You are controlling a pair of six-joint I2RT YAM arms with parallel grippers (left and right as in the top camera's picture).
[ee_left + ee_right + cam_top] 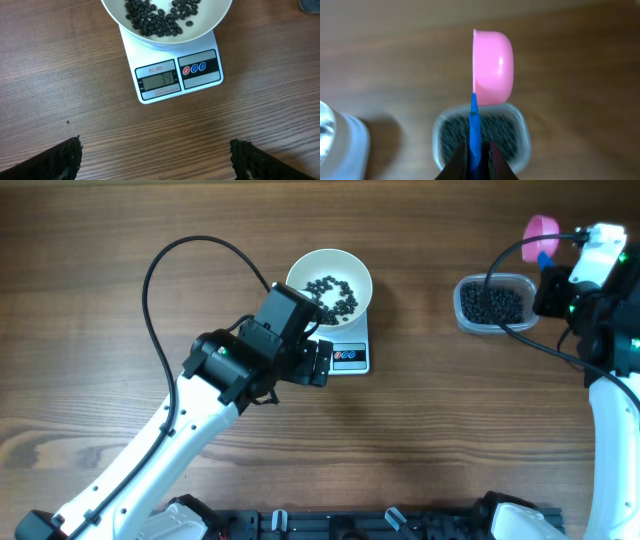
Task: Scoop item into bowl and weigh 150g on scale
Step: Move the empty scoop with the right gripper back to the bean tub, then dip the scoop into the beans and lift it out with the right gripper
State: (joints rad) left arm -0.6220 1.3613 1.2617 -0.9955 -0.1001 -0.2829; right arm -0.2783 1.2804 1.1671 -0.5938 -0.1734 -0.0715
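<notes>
Bearing scale (350, 358), wood-grain table (100, 280); left tool (155, 157) spread; right tool (476, 155) pinching scoop (492, 65), apparently empty.

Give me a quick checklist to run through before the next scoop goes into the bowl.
1. Right tool shut on the scoop handle: ok.
2. Scoop loaded: cannot tell, its opening is turned from view.
3. Tub has beads left: ok.
4. Bowl seated on scale, beads inside: ok.
5. Target weight reached: not ok, the display shows only two digits.
6. Left tool open, off the scale: ok.
</notes>
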